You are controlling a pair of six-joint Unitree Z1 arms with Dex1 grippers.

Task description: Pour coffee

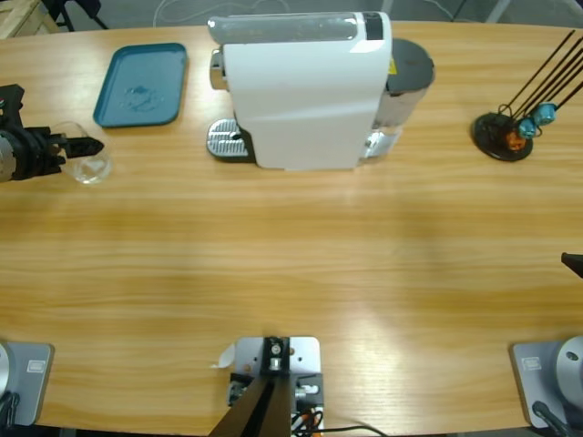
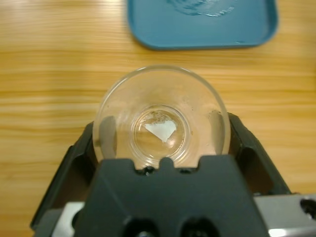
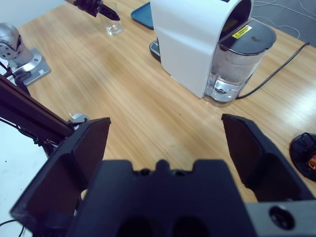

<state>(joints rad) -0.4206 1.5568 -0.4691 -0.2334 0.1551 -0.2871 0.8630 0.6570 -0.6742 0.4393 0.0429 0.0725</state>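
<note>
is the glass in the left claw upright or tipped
Upright. The glass is held between the left claw's jaws; the left wrist view looks straight down through its round rim to its base.

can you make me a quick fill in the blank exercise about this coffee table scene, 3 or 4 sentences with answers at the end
1. The left gripper has its jaws around a clear ____.
2. The tray lying beyond the glass is ____ in colour.
3. The right gripper is open and holds ____.
4. The white coffee machine stands between the tray and the black pod ____.

Missing words: glass; blue; nothing; holder
</note>
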